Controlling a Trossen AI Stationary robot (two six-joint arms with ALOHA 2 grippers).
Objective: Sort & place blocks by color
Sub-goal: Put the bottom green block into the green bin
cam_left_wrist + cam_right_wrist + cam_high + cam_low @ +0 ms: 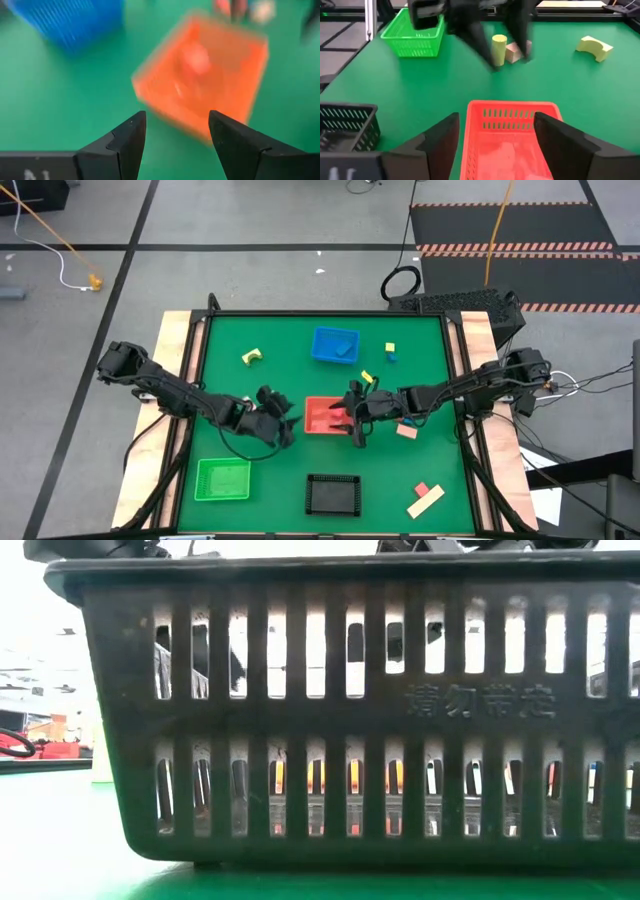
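Green mat (pixel 290 340); blue bin (pixel 334 345), red bin (pixel 322 415), green bin (pixel 223 479), black bin (pixel 333 494).

Both arms were dark, near black, built of chunky jointed segments — the left arm (pixel 170 390) entering from about nine o'clock of the table, the right arm (pixel 470 385) from about three o'clock. Black cables looped beside each arm's base. In the wrist views each gripper's fingers (pixel 131 137) were matte black, wedge-shaped, with angular inner faces and slightly raised edges. Faint pale lettering marked the dark body below the left pair — too blurred to read.
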